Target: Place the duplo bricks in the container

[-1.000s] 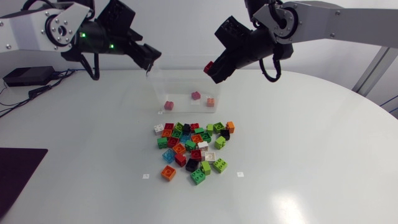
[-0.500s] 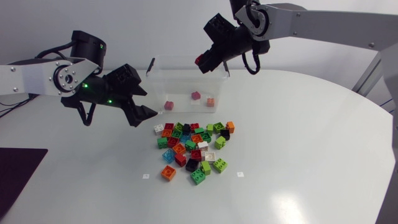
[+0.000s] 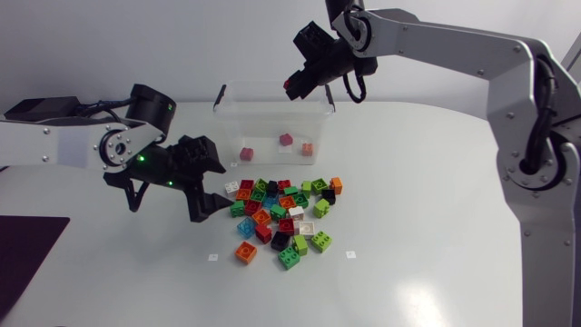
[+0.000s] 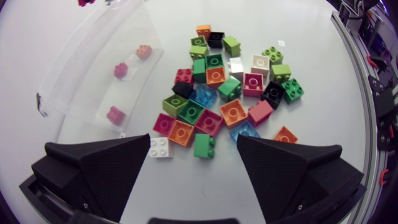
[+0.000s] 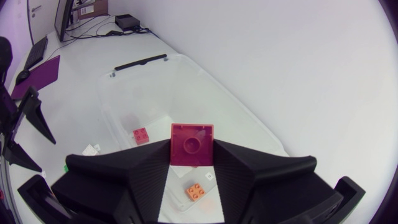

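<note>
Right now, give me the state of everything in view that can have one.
left gripper: open, holding nothing.
right gripper: shut on the red duplo brick, over the container.
red duplo brick: held, not yet released.
clear container: upright, lidless, holding three bricks, two pink and one orange.
pile of duplo bricks: loose on the table, outside the container.

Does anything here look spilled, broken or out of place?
Nothing stands out. The container stands upright with three bricks inside, the loose bricks lie heaped beside it, and the right gripper holds a red brick above it.
</note>
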Available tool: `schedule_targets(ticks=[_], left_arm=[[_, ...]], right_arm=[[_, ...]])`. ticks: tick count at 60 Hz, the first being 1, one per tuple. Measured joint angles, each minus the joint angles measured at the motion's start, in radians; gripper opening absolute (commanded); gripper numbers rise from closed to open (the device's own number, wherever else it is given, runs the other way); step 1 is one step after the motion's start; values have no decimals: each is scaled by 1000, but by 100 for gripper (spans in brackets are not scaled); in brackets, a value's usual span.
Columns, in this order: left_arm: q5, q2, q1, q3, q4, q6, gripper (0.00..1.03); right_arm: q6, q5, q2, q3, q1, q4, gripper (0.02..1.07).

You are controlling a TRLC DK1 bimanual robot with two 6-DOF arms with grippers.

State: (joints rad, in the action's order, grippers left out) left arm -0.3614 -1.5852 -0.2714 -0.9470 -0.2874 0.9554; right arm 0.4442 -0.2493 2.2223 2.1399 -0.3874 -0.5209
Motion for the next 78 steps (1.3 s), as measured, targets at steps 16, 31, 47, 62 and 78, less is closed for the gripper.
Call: schedule_targets(ticks=[16, 31, 47, 62, 78], left_arm=[[26, -20, -77, 81, -3, 73, 96], [26, -24, -135, 100, -28, 155, 96], [51, -26, -228, 137, -72, 236, 94], [104, -61, -262, 134, -75, 280, 93], [129, -147, -270, 74, -115, 311, 62]], right_arm=[[-4, 11, 28, 31, 3, -38, 101], [5, 10, -151, -138, 3, -50, 101], [51, 6, -412, -434, 2, -18, 101], [84, -12, -581, -727, 2, 28, 101], [64, -11, -672, -981, -10, 42, 101]])
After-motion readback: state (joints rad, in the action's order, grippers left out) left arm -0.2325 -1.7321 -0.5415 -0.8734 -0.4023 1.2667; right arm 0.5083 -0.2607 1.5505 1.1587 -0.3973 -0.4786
